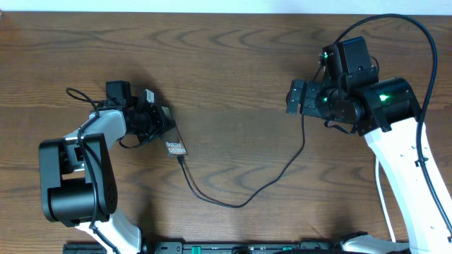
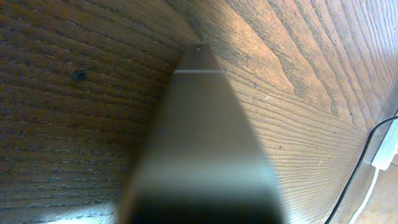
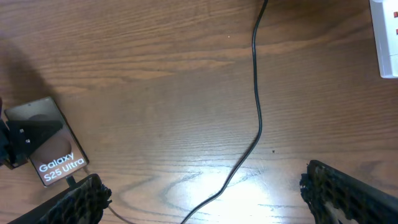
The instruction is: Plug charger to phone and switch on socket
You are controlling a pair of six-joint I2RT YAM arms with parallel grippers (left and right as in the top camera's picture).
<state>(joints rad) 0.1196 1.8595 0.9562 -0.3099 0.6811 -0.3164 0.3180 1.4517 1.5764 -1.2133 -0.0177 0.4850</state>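
The phone (image 1: 174, 146) lies at the table's left with its "Galaxy" lettering up; it also shows in the right wrist view (image 3: 48, 146). My left gripper (image 1: 148, 118) is shut on the phone's left side. In the left wrist view the phone (image 2: 199, 143) fills the middle of the frame, blurred. The charger cable (image 1: 240, 203) runs from the phone's near end, where its tip meets the phone, in a curve up to my right gripper (image 1: 295, 97). That gripper (image 3: 202, 183) is open and empty above the cable (image 3: 256, 106). The white socket (image 3: 385, 37) shows only at the right wrist view's top right corner and the left wrist view's right edge.
A white piece with a black cable beside it (image 2: 387, 148) sits at the right edge of the left wrist view. The right arm's thick black cable (image 1: 417, 28) loops over the back right. The table's front rail (image 1: 233, 247) runs along the bottom.
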